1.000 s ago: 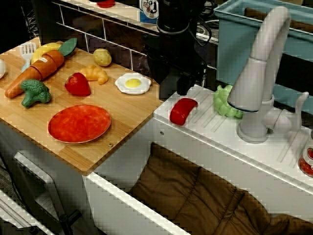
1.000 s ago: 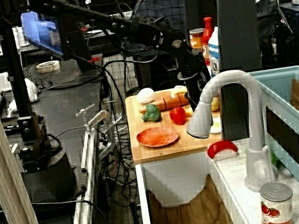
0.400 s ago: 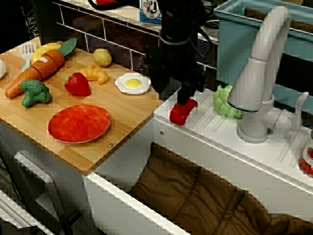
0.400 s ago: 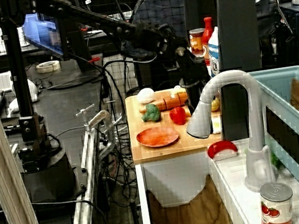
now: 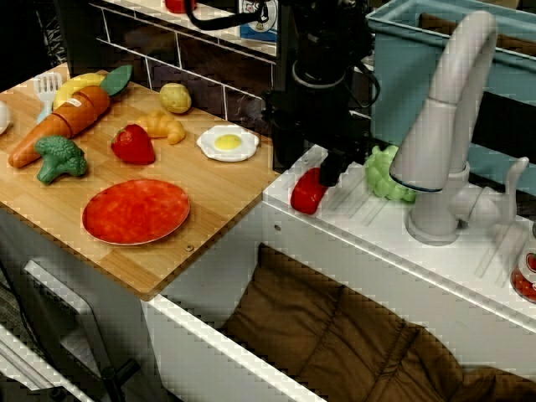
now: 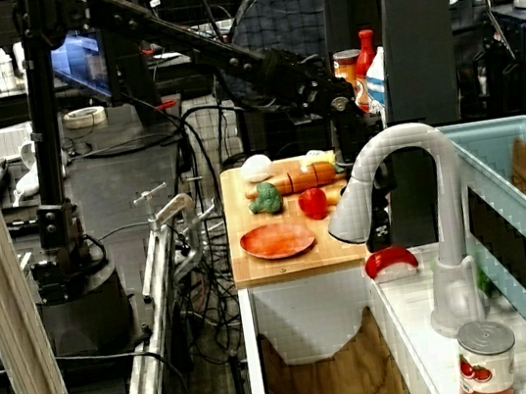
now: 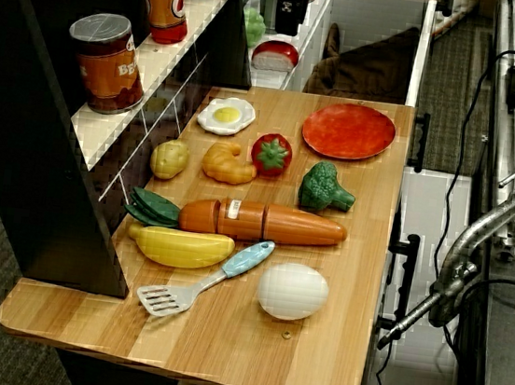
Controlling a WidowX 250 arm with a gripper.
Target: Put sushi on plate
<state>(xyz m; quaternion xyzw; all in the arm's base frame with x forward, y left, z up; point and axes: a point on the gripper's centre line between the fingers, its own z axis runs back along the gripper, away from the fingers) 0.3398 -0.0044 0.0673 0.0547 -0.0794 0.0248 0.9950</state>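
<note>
Pincer (image 5: 332, 176) descended onto glossy sushi (image 5: 306, 192).

Sushi (image 5: 307, 192): glossy red top, white underside seen from the far end of the board. Plate (image 5: 136, 210): red-orange, mottled. Fried egg (image 5: 227, 142): white with yellow yolk. Strawberry (image 5: 132, 145): red, green cap. Broccoli (image 5: 59, 157): green. Carrot (image 5: 60, 125): orange. Cutting board (image 5: 209, 209): light wood grain. Faucet (image 5: 440, 134): grey. Gripper (image 5: 331, 167): black.

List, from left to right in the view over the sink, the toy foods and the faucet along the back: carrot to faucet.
carrot → strawberry → fried egg → sushi → lettuce → faucet
</note>
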